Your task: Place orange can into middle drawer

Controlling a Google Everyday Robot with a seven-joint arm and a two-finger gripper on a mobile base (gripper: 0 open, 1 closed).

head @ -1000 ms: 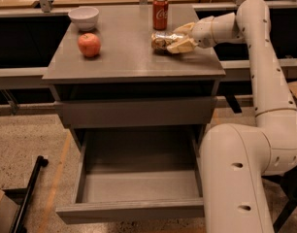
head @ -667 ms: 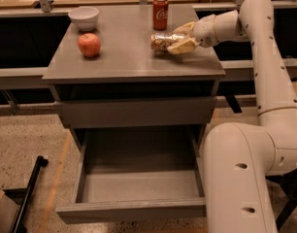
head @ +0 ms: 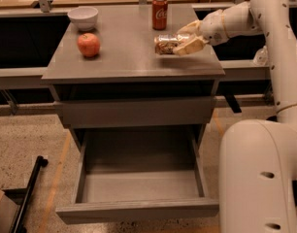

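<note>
The orange can (head: 164, 44) is on its side just above the cabinet top, right of centre. My gripper (head: 180, 39) reaches in from the right with a finger on either side of the can's right end, shut on it, and the can is held just above the surface. The middle drawer (head: 139, 208) is pulled out below the cabinet front, with a bare grey floor and nothing in it.
A red cola can (head: 159, 12) stands upright just behind the orange can. A red apple (head: 89, 44) and a white bowl (head: 83, 17) sit on the left of the top. My arm's large white body (head: 260, 174) stands right of the drawer. A black bar (head: 29, 191) lies on the floor to the left.
</note>
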